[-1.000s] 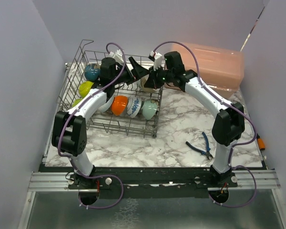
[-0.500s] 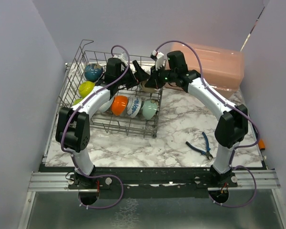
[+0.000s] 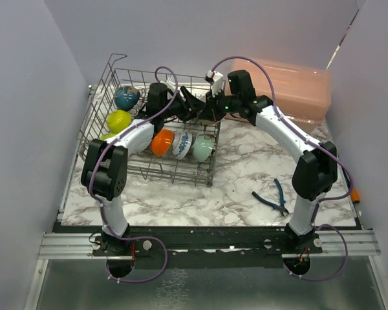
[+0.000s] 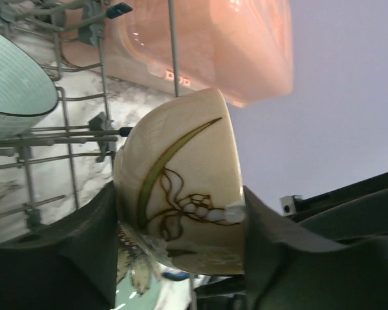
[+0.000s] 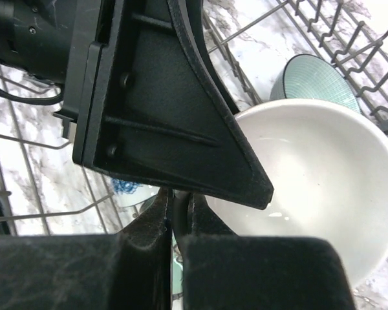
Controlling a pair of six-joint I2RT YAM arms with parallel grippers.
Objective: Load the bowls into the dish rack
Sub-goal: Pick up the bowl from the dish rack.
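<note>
Gripping beige glazed bowl [image 4: 181,161] with brown-green leaf drawing between left gripper [image 4: 180,216] fingers, half closed, both pressed against its wall. Pinching same bowl's rim with right gripper [image 5: 173,208], jaws all but together. Holding it over far right corner of grey wire dish rack [image 3: 149,169], near pink plastic lidded box [image 3: 291,87]. Standing on edge in rack's front row: orange bowl [image 3: 161,142], blue-patterned white bowl [image 3: 182,144], pale teal bowl [image 3: 204,147].

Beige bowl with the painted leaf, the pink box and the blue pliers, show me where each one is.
Beige bowl [image 4: 181,187]: left wrist view, on its painted outer wall.
Pink box [image 3: 291,87]: top external view, on its top face.
Blue pliers [image 3: 275,204]: top external view, where the handles meet.
</note>
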